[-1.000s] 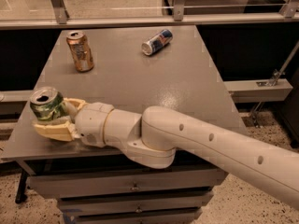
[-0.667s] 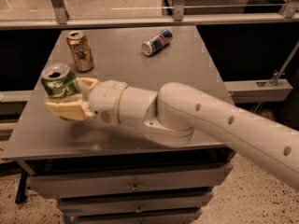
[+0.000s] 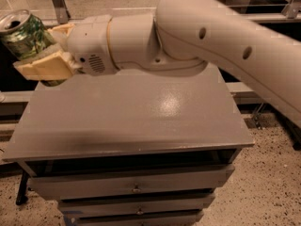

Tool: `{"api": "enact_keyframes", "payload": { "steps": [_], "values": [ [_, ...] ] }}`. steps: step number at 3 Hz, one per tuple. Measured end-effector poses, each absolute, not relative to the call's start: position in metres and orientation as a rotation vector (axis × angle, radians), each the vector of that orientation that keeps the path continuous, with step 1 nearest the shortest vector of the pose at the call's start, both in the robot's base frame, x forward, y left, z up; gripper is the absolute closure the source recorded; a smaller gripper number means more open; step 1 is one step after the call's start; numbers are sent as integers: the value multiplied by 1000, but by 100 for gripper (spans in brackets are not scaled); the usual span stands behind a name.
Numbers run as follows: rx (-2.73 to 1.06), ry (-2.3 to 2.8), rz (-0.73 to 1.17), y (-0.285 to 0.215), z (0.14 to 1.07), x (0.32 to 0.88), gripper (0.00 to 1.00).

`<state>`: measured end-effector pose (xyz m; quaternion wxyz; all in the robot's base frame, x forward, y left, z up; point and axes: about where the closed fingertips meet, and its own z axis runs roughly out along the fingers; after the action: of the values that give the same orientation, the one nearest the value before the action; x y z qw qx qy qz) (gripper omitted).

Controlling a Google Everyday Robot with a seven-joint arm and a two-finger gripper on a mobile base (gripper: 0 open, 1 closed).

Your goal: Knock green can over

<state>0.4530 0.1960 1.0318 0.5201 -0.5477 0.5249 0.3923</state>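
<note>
Fingers (image 3: pixel 44 66): clamped on the green can (image 3: pixel 21 34); we judge this grip is for tipping it.
Table (image 3: pixel 141 121): below, with the can held clear above it.
Gripper (image 3: pixel 37 51): far left, over the table's left edge.
Placement: we see the can between both pads, tilted left.

Glossy metal green can (image 3: pixel 22 36) between matt fingers (image 3: pixel 44 66), satin tabletop (image 3: pixel 141 121)
</note>
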Motion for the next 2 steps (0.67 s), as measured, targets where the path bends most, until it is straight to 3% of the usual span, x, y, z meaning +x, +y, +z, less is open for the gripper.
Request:
{"api": "enact_keyframes", "payload": {
  "steps": [2],
  "values": [
    [-1681, 1424, 818, 185, 1027, 453, 100]
  ]
}}
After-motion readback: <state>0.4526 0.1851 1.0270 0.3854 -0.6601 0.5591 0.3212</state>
